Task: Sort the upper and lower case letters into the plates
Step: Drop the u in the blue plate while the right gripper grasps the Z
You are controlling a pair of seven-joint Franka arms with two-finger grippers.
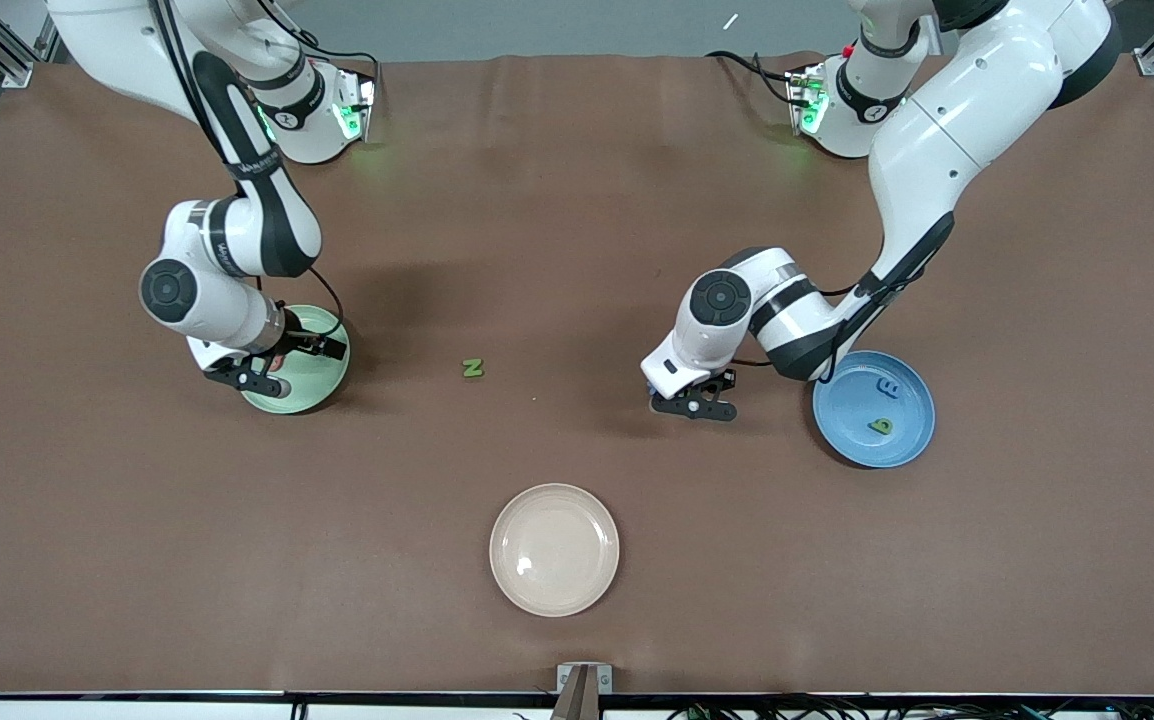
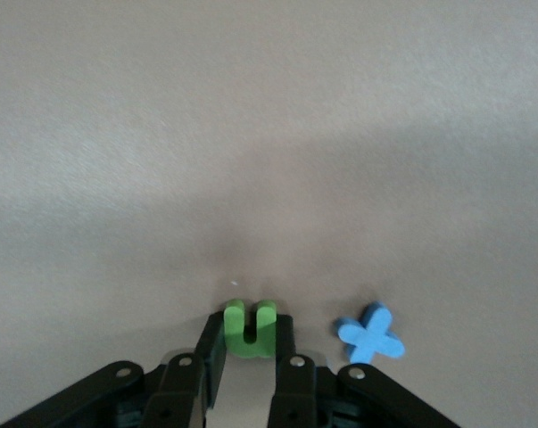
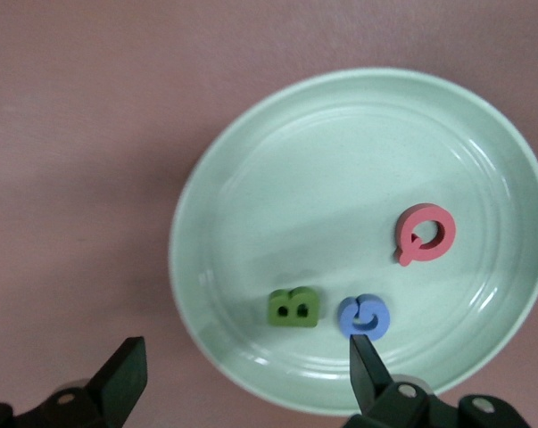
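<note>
I have the left gripper (image 2: 249, 357) clamped on a small green foam letter "u" (image 2: 250, 328) at the tabletop beside the bright blue plate (image 1: 912, 441), needing a lift there next, while the right gripper (image 3: 242, 379) hangs spread over the pale mint plate (image 3: 251, 223).

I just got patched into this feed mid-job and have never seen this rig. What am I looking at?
Two robot arms stand at a brown table. The overhead picture faces them; the other two come from wrist cameras.

The left gripper has its jaws shut on a green letter low over the table, a blue letter beside it. The right gripper hangs open over the mint plate, which holds three letters. The blue plate holds two. A green N lies loose, and a cream plate sits nearest the camera.
</note>
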